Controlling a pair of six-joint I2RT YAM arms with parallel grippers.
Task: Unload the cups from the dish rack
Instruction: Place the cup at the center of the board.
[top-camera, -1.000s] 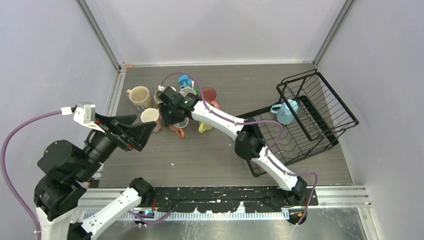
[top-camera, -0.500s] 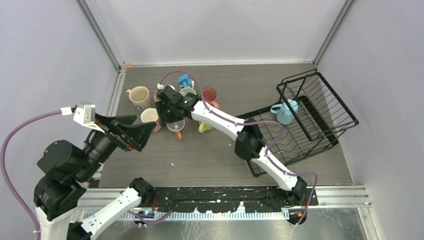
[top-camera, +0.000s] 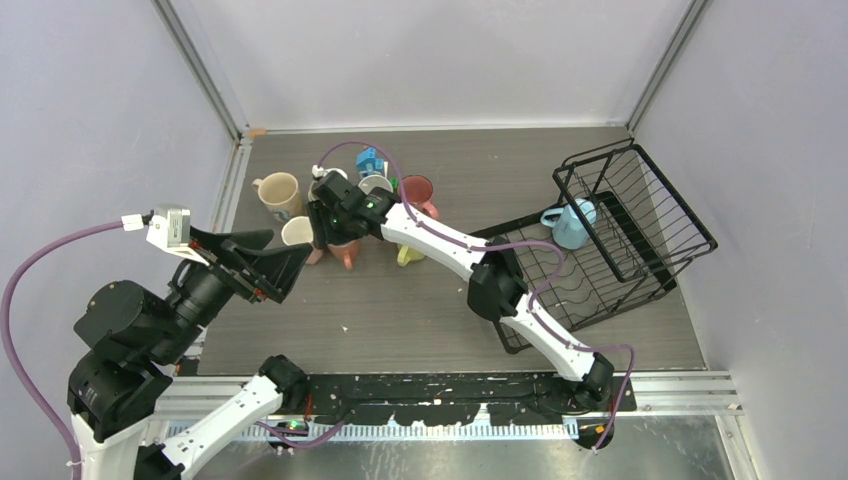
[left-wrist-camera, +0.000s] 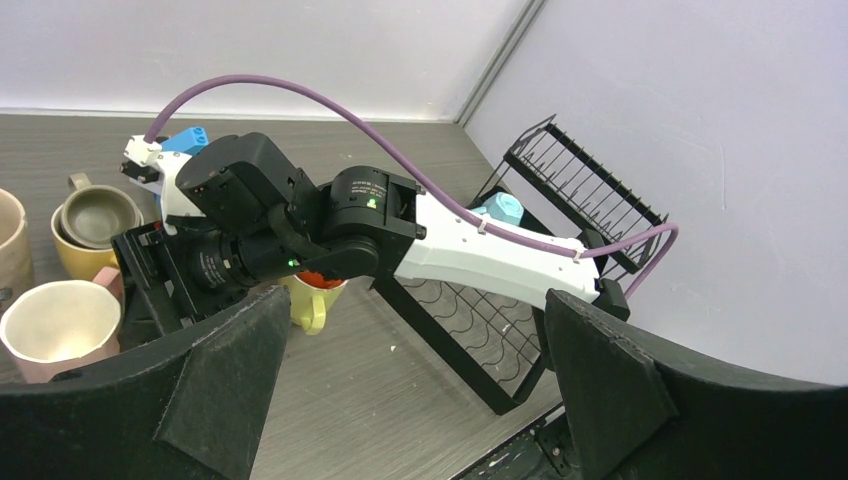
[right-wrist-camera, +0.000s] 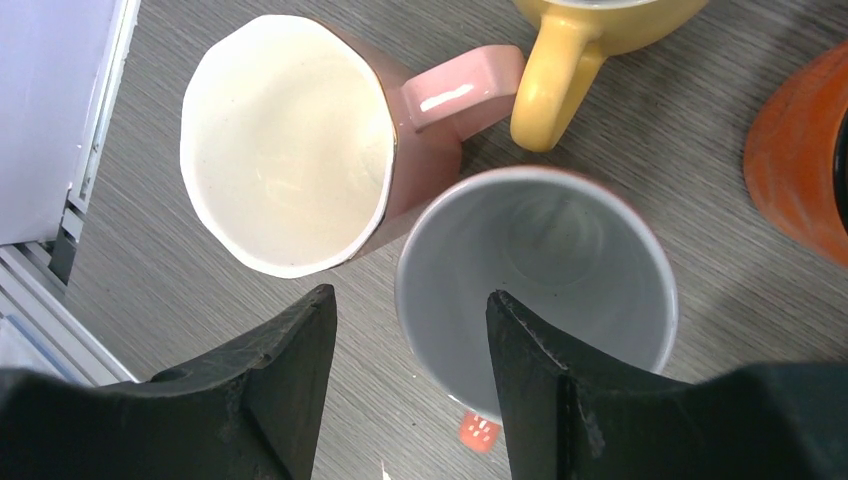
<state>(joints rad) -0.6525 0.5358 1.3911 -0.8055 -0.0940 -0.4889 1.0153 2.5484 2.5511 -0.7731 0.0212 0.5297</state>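
My right tool (right-wrist-camera: 408, 300) hangs released over the cluster of cups at the far left of the tabletop (top-camera: 420, 320). Its jaws are spread, and the near rim of the grey-lined cup (right-wrist-camera: 540, 270) shows in the gap between them. One finger (right-wrist-camera: 270, 390) lies outside that wall and the other overlaps the cup's mouth, though I cannot tell whether it dips inside. Nothing is clamped. The cup stands upright on the tabletop. It seems to touch the pink cup (right-wrist-camera: 290, 140), which has a cream inside and is also upright, with its handle just beside the handle of the yellow cup (right-wrist-camera: 550, 90). An orange cup (right-wrist-camera: 800, 150) sits at the right edge of the wrist view, near the grey-lined one but apart from it. From above, a cream cup (top-camera: 280, 192) stands further left, by the tabletop's edge. The right arm (top-camera: 440, 240) reaches across from the rack (top-camera: 640, 250), which sits on the right side of the tabletop with its raised basket side tilted outward. One blue cup (top-camera: 572, 225) is in the rack, where the flat grid meets the basket side. My left tool (left-wrist-camera: 417, 300) is raised at the near left, well apart from the cups, with its jaws spread wide and nothing between them.
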